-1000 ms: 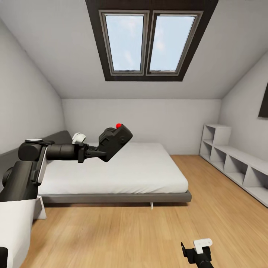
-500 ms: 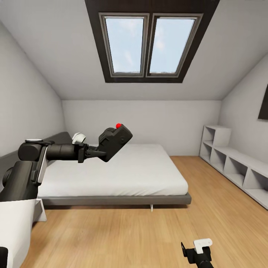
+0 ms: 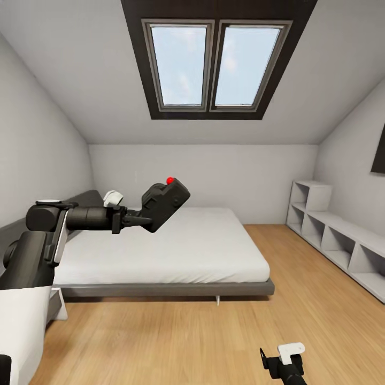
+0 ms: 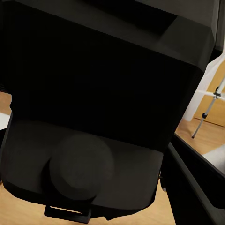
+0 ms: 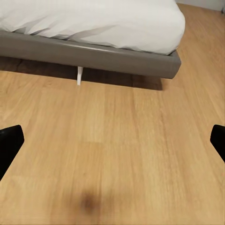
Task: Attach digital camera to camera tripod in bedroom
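1. The digital camera (image 3: 164, 206) hangs in the air in front of the bed (image 3: 176, 251), clamped in the left gripper (image 3: 140, 218). It is tilted, its long axis rising away from the gripper, the red button (image 3: 170, 181) uppermost.
2. In the left wrist view the camera's dark body (image 4: 101, 101) hides the fingers; past its edge shows part of a thin silver leg with black joints (image 4: 206, 112), cut off and too partial to name surely.
3. The right gripper (image 5: 112, 140) hangs low over the wood floor (image 5: 117, 154) before the bed's foot, its fingertips (image 5: 9, 140) wide apart.
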Controlling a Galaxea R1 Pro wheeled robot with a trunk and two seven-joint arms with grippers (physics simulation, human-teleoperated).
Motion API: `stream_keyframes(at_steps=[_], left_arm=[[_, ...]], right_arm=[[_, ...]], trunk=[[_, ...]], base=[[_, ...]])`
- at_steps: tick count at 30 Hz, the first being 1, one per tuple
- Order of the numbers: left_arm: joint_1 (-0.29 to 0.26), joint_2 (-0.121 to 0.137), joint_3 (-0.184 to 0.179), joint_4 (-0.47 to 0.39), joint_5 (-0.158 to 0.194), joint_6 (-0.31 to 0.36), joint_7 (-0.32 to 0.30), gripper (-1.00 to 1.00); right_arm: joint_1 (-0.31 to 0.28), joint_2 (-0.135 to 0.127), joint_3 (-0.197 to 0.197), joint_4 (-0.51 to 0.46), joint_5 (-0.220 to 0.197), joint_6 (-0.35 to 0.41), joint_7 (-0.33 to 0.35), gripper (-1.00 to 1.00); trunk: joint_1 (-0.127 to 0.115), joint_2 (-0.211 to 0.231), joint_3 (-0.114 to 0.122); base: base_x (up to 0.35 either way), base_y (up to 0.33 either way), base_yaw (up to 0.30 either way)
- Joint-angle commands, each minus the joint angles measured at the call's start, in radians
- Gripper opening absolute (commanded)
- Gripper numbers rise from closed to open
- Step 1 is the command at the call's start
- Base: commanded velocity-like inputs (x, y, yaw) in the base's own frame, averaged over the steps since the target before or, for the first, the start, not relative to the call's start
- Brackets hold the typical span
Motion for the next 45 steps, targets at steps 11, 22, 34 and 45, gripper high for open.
stream_keyframes(at_steps=[11, 22, 34, 45], left_arm=[[-0.001, -0.001, -0.001, 0.000, -0.008, 0.010, -0.008, -1.00], [-0.001, -0.001, -0.001, 0.001, -0.008, 0.010, -0.008, -1.00], [-0.001, -0.001, -0.001, 0.000, -0.008, 0.010, -0.008, -1.00], [-0.001, -0.001, -0.001, -0.006, -0.008, 0.010, -0.008, -1.00]], right_arm=[[-0.001, 0.000, 0.007, 0.001, -0.001, -0.002, -0.005, 1.00], [-0.001, 0.000, 0.007, 0.002, -0.001, -0.002, -0.005, 1.00], [-0.001, 0.000, 0.007, 0.002, -0.001, -0.002, -0.005, 1.00], [-0.001, 0.000, 0.007, 0.002, -0.001, -0.002, -0.005, 1.00]], trunk=[[-0.042, 0.077, 0.029], [-0.085, 0.154, 0.056], [-0.131, 0.238, 0.087], [-0.173, 0.315, 0.114]], base=[[0.000, 0.000, 0.000], [0.000, 0.000, 0.000], [0.000, 0.000, 0.000], [0.000, 0.000, 0.000]])
